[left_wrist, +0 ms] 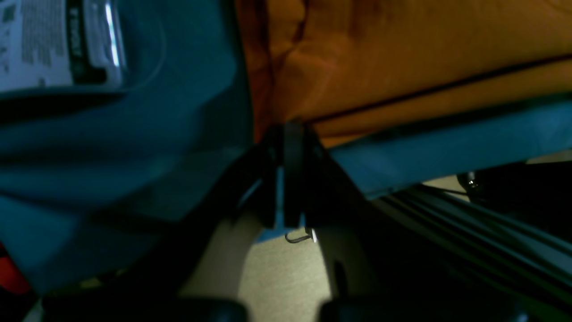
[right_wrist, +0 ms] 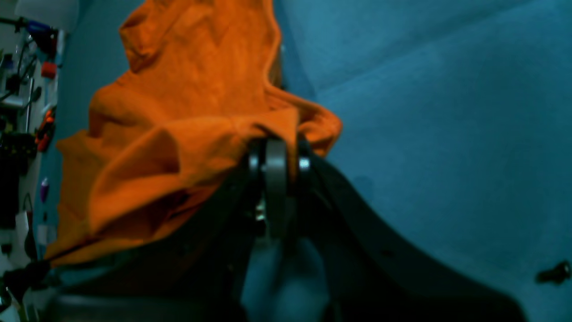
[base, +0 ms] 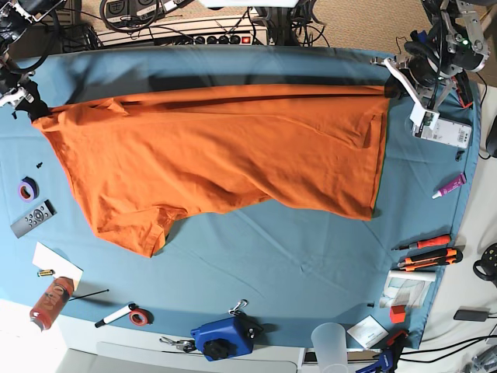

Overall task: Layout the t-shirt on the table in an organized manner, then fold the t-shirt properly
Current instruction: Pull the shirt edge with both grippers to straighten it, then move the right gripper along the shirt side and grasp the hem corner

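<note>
The orange t-shirt [base: 225, 155] hangs stretched across the far half of the teal table [base: 311, 264], its lower part draping onto the cloth. My left gripper [base: 390, 84] is at the shirt's far right corner, and the left wrist view shows that gripper [left_wrist: 292, 129] shut on the t-shirt's [left_wrist: 402, 58] edge above the table [left_wrist: 134, 134]. At the far left corner, my right gripper [base: 35, 111] pinches bunched fabric. Seen from the right wrist, this gripper [right_wrist: 277, 143] is shut on a fold of the t-shirt [right_wrist: 178, 112] over the table [right_wrist: 447, 134].
On the left edge lie a purple tape roll [base: 28, 188], a remote [base: 33, 218] and a can [base: 50, 301]. A marker [base: 116, 315], a blue device [base: 224, 338] and a plastic cup [base: 330, 346] line the front. Orange-handled tools [base: 425, 252] and a white box [base: 443, 130] sit at the right.
</note>
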Robot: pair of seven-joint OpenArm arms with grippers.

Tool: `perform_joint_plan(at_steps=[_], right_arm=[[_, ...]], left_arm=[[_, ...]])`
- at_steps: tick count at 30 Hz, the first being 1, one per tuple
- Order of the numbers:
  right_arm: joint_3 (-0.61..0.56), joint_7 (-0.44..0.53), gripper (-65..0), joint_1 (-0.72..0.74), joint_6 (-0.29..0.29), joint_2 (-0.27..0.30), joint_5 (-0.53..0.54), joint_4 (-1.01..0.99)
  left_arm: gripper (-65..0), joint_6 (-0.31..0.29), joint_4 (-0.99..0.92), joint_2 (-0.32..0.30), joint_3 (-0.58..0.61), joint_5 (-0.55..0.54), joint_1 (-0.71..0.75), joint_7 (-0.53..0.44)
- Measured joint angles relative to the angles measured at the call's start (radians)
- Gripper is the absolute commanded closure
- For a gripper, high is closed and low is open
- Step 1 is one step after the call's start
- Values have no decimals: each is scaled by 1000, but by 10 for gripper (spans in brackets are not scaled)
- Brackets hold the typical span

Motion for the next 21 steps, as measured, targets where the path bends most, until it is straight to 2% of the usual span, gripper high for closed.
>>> perform_joint_plan(at_steps=[3, 5, 9, 15, 19, 21], right_arm=[[-12, 5, -149, 0, 0, 0, -2, 0], [-23, 12, -207, -18, 0, 3, 12, 0], [-35, 6, -210, -72, -1, 39, 54, -1], [34, 12, -210, -89, 0, 151, 227, 5], [58, 0, -210, -45, 0, 176, 212, 4], [52, 6, -210, 19, 0, 178, 182, 4]], left_arm=[[-146, 3, 0, 0, 0, 16, 9, 11], [-196, 10, 0, -1, -8, 19, 10, 41], [-200, 10, 0, 0, -43, 8, 9, 76], [-200, 10, 16, 0, -193, -130, 9, 85], [-200, 10, 22, -1, -254, -156, 9, 41], [-200, -28, 22, -1, -253, -183, 5, 19]])
